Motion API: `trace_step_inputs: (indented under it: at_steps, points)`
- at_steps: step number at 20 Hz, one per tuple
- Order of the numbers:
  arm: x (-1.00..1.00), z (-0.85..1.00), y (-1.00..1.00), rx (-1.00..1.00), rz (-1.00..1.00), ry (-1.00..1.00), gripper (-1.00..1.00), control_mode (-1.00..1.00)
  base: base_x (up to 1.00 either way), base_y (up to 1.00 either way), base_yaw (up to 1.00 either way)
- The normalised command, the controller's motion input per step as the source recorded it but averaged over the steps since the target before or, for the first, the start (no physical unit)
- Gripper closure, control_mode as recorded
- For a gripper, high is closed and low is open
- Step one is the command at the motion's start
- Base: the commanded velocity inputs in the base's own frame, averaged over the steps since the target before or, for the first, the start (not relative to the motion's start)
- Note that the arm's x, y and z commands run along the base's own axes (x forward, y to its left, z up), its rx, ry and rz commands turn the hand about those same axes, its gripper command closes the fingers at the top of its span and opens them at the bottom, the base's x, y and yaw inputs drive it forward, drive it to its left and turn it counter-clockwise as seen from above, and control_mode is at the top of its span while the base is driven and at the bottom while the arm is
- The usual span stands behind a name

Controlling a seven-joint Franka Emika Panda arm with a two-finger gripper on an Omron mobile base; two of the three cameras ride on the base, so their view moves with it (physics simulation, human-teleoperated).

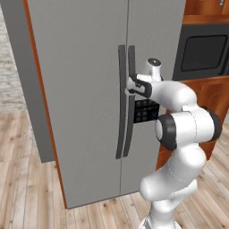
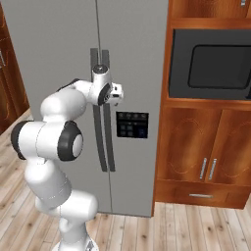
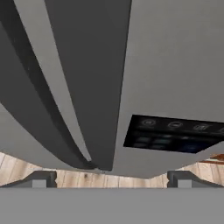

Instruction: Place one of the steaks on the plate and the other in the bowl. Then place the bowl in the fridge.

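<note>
The fridge (image 1: 85,89) stands straight ahead of the robot, both doors closed, its long dark handles (image 1: 125,103) meeting at the centre seam. The gripper (image 3: 111,178) sits right at those handles with its jaws spread wide, empty. I judge this as the door-opening step: no steak, plate or bowl is visible here, so sorting progress cannot be told. A wall oven (image 2: 211,63) sits to the right.
</note>
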Motion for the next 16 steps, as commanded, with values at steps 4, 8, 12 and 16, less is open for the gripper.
trace_step_inputs:
  at_steps: [4, 8, 12, 16]
  points:
    - [0.23, 0.00, 0.00, 0.03, 0.03, -0.13, -1.00, -1.00, 0.00, 0.00, 0.00]
    - [0.49, -0.01, 0.00, 0.09, 0.02, 0.00, -1.00, -1.00, 0.00, 0.00, 0.00]
    - [0.48, 0.00, 0.00, 0.03, 0.06, 0.02, -1.00, -1.00, 0.00, 0.00, 0.00]
    - [0.25, -0.01, -0.06, 0.00, 0.01, 0.04, -1.00, -1.00, 0.00, 0.00, 0.00]
